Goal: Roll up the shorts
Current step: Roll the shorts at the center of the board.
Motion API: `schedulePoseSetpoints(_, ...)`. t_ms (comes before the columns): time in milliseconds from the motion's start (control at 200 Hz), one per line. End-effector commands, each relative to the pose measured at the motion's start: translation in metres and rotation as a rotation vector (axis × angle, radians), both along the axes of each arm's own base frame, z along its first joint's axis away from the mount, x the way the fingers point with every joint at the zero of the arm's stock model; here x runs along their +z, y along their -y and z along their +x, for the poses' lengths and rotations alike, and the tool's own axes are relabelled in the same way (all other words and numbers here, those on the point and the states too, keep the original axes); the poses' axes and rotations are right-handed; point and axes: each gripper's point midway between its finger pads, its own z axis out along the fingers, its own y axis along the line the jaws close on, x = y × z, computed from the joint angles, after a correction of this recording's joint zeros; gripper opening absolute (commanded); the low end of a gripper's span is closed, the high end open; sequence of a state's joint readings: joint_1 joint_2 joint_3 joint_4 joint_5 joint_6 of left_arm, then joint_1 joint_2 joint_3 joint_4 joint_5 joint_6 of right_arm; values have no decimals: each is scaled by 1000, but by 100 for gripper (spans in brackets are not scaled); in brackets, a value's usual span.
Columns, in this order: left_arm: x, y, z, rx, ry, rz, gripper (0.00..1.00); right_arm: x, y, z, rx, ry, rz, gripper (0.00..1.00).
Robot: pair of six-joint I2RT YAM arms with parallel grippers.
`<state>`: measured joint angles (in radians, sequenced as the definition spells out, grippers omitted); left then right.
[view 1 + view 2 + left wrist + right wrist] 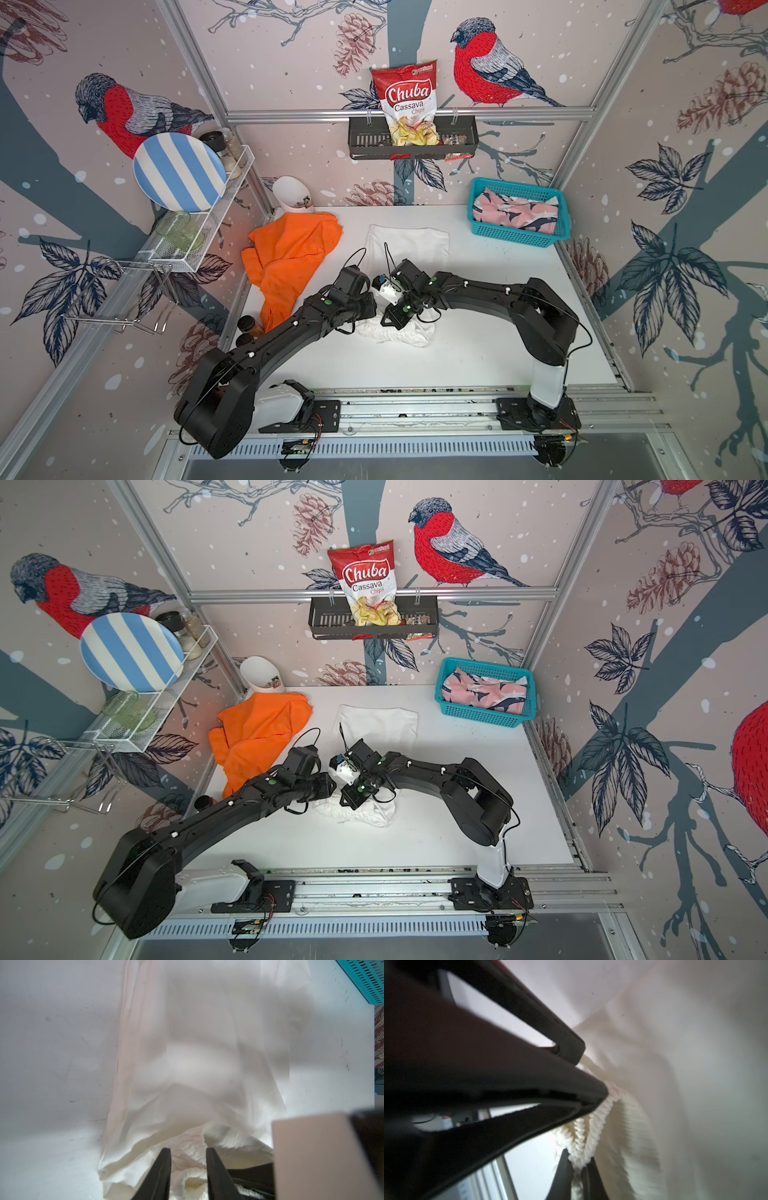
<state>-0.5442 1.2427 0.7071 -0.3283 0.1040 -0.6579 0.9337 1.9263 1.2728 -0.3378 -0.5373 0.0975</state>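
The white shorts (409, 245) (378, 725) lie flat on the table, legs toward the back, their gathered waistband (411, 334) bunched near the front. My left gripper (188, 1150) (371, 311) is opening around a fold of that waistband. My right gripper (577, 1159) (392, 318) is pinched shut on the same ruffled waistband (591, 1130), close beside the left one. The orange shorts (291, 257) (257, 733) lie crumpled at the left. The pink shark-print shorts (515, 214) (484, 694) sit in the teal basket (515, 239) (482, 717).
A white cup (293, 199) leans at the back left corner. Dark jars (249, 326) stand at the table's left edge beside the left arm. A wire rack (199, 249) with a striped plate (178, 170) hangs on the left wall, a chips bag (409, 104) on the back wall.
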Motion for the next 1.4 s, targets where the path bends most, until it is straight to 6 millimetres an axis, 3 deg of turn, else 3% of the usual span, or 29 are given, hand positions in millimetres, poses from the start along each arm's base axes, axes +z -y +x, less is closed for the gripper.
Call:
schedulePoseSetpoints(0, -9, -5, -11, 7, -45, 5, 34, -7, -3, -10, -19, -227, 68, 0)
schedulePoseSetpoints(165, -16, 1, -22, -15, -76, -43, 38, -44, 10, 3, -119, -322, 43, 0)
schedulePoseSetpoints(365, -25, 14, -28, -51, -96, -68, 38, -58, 13, 13, -161, -304, 25, 20)
schedulePoseSetpoints(415, -29, 13, -28, -48, -102, -61, 38, -54, 14, 18, -181, -288, 34, 34)
schedulePoseSetpoints(545, -47, 7, -26, -32, -129, -4, 38, -29, 21, 37, -249, -176, 50, 50)
schedulePoseSetpoints(725, -70, -10, -30, 2, -166, 83, 35, 7, 65, 66, -370, 160, -73, 69)
schedulePoseSetpoints(825, -76, -15, -32, 14, -175, 85, 35, 26, 79, 58, -316, 326, -130, 75)
schedulePoseSetpoints(930, -80, -20, -33, 24, -183, 82, 35, 41, 72, 27, -156, 488, -147, 75)
schedulePoseSetpoints(1030, -81, -23, -33, 26, -184, 82, 35, 40, 62, -6, 37, 680, -170, 75)
schedulePoseSetpoints(1116, -82, -25, -33, 26, -185, 80, 35, 30, 58, -27, 214, 889, -197, 85)
schedulePoseSetpoints(1211, -83, -26, -32, 22, -189, 81, 35, 21, 61, -24, 304, 1114, -276, 100)
schedulePoseSetpoints(1391, -84, -24, -34, 7, -203, 76, 35, -5, 67, -7, 427, 1283, -401, 100)
